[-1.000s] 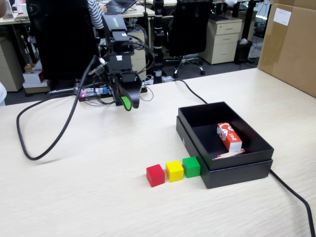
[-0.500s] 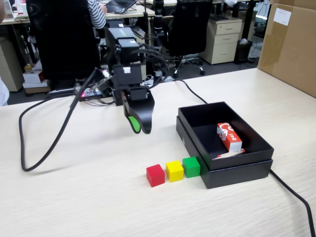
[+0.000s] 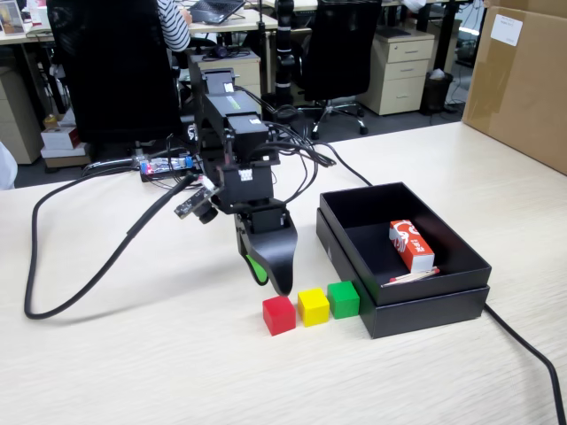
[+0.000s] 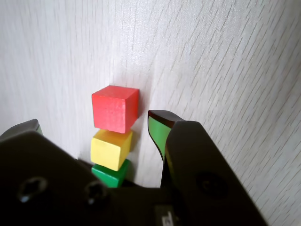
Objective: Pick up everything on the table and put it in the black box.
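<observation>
Fixed view, left to right: a black cable (image 3: 84, 266) looped across the left part of the table (image 3: 133, 372), with wide bare desktop in front of it. The gripper (image 3: 270, 282) hung tips-down just behind the red cube (image 3: 278, 314), close above the surface, not touching the cube. The red cube, the yellow cube (image 3: 313, 306) and the green cube (image 3: 344, 299) sat in a tight row, faces touching or nearly so, and the green one stood right against the near-left wall of the black box (image 3: 403, 305). Inside the box lay a red-and-white carton (image 3: 412, 245) and a thin stick (image 3: 412, 276). A brown cardboard carton (image 3: 518, 84) stood at the far right edge, well apart from the box.

Wrist view: jaws spread, one green-lined tip just right of the red cube (image 4: 115, 108), the other at the left frame edge, gripper (image 4: 91, 126) straddling the row with the cubes between. Only the yellow cube (image 4: 111, 149) and a sliver of the green cube (image 4: 109, 173) showed below. Open table (image 4: 225, 56) right of the row.
</observation>
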`<action>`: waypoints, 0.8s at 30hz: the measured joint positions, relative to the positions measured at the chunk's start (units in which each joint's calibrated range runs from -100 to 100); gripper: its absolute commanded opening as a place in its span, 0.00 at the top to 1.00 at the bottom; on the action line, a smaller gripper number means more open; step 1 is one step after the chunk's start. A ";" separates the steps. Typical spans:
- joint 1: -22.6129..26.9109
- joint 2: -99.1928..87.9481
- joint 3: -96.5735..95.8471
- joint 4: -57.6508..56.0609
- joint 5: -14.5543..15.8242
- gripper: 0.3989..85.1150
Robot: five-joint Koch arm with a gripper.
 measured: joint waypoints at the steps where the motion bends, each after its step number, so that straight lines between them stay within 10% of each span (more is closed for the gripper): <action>1: 0.00 0.52 0.00 -0.08 0.00 0.47; 17: 0.15 16.96 12.51 -4.41 -0.05 0.51; 24: 0.15 18.25 14.79 -5.65 -0.05 0.80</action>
